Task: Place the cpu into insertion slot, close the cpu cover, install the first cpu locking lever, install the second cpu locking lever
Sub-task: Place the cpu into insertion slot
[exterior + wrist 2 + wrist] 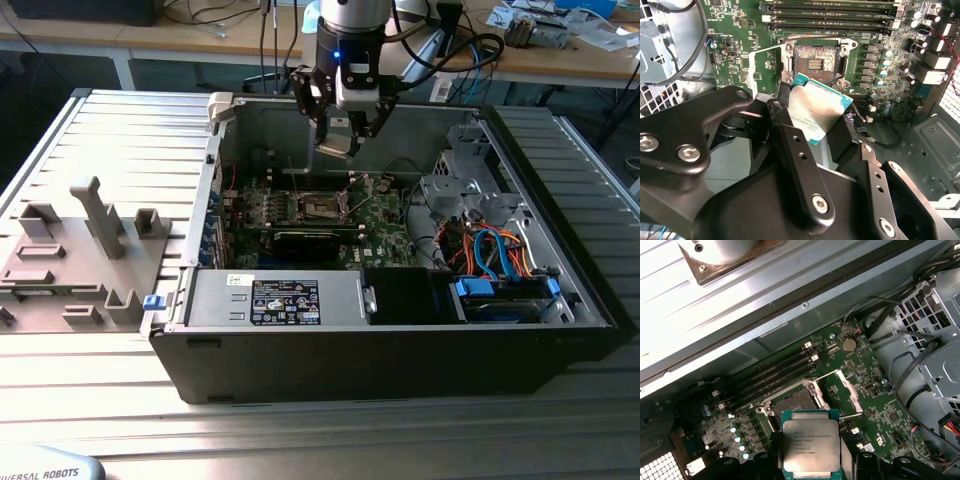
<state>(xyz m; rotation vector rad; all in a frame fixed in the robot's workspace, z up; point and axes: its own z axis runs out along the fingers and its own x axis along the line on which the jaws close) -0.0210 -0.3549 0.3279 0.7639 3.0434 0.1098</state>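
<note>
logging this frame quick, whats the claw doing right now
claw: closed, holding the cpu in the air above the empty insertion slot.

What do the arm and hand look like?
Arm: silvery-grey round wrist, black cables looping off it. Hand: black body with a pale centre block and small blue light; black jointed fingers with silver screws.

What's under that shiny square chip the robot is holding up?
Below the cpu lies the green circuit board with the open insertion slot, its contacts bare. The chip and the gripper hide the board nearest them.
</note>
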